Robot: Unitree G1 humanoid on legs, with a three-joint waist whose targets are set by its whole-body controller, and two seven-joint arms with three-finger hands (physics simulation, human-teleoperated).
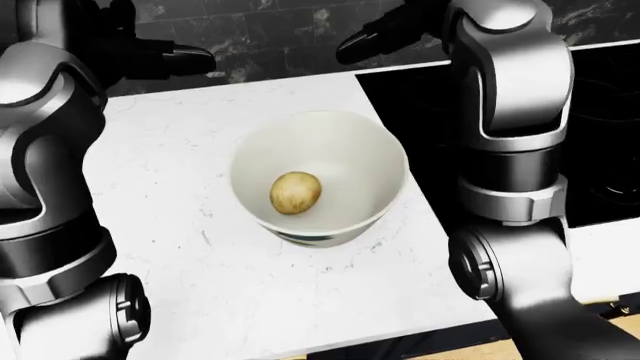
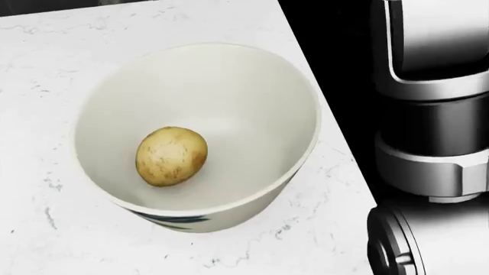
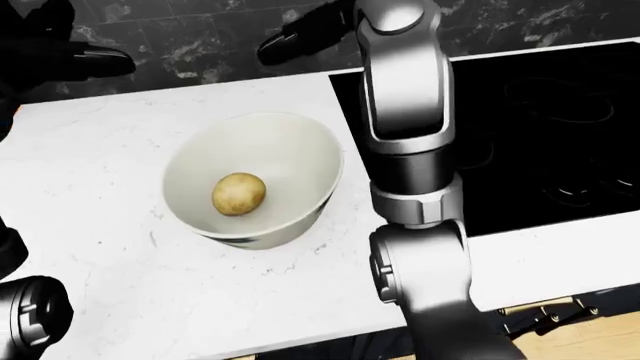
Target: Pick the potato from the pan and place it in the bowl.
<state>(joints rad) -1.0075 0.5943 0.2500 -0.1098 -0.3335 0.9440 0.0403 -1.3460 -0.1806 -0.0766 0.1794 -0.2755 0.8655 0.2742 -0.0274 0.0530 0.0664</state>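
White marble counter [image 2: 46, 51], black stove [image 3: 540, 127]

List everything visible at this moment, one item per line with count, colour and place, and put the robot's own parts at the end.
potato: one, tan and speckled, lying inside the bowl, left of its centre in the head view.
bowl: one, white with a dark mark low on its outer wall, standing on the countertop.
countertop: one, white marble with faint veins.
cooktop: one, black, right of the bowl.
backsplash: dark veined stone along the top.
left hand: black, fingers open, raised at upper left of the left-eye view.
right hand: black, open and empty, raised above the bowl's top edge.
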